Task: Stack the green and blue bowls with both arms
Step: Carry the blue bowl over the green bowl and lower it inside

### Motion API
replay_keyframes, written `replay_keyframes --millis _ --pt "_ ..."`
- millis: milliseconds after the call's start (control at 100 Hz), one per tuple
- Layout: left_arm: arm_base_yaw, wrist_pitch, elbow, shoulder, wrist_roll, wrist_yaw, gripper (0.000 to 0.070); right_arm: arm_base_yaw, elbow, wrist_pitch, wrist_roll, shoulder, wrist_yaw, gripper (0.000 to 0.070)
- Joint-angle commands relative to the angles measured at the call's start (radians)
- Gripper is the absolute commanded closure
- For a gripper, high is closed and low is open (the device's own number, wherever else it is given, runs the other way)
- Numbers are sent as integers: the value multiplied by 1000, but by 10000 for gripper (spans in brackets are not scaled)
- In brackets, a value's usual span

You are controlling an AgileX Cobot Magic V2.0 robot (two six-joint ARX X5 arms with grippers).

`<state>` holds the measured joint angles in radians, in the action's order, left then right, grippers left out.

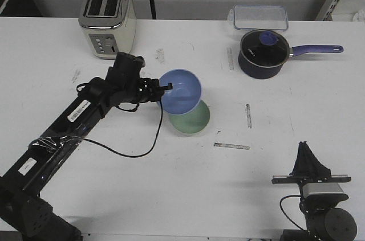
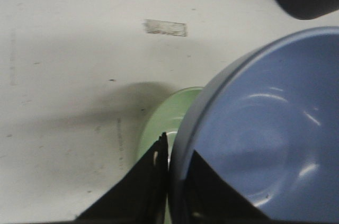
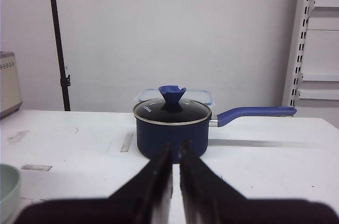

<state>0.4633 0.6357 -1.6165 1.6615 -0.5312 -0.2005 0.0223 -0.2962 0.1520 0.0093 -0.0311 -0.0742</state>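
Note:
My left gripper [image 1: 165, 88] is shut on the near-left rim of the light blue bowl [image 1: 181, 90] and holds it tilted just above the pale green bowl [image 1: 191, 118], which rests on the table and is partly covered by it. In the left wrist view the blue bowl [image 2: 265, 139] fills much of the right half of the frame, its rim pinched between the fingers [image 2: 153, 181], with the green bowl [image 2: 159, 123] beneath. My right gripper [image 1: 308, 161] rests shut and empty at the front right. In the right wrist view its closed tips [image 3: 175, 152] point toward the pot; the green bowl's edge [image 3: 8, 187] shows.
A dark navy pot with glass lid and blue handle [image 1: 262, 53] stands at the back right, with a clear lidded container [image 1: 258, 17] behind it. A toaster [image 1: 107, 17] stands at the back left. Tape marks [image 1: 231, 146] lie on the white table.

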Motion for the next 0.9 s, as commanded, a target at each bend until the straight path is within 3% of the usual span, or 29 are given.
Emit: replay_keyframes --millis 0,270,740,890 --pt "29 -32 -23 23 -42 -1 699 2 -2 -10 16 5 3 685" --pt "95 -39 -23 107 -61 -1 699 2 -2 -10 16 5 3 685" --pt "95 -40 -23 206 -56 3 697 2 -2 -10 16 5 3 685" --pt "95 -32 -23 215 -48 37 696 2 -2 -10 16 5 3 685"
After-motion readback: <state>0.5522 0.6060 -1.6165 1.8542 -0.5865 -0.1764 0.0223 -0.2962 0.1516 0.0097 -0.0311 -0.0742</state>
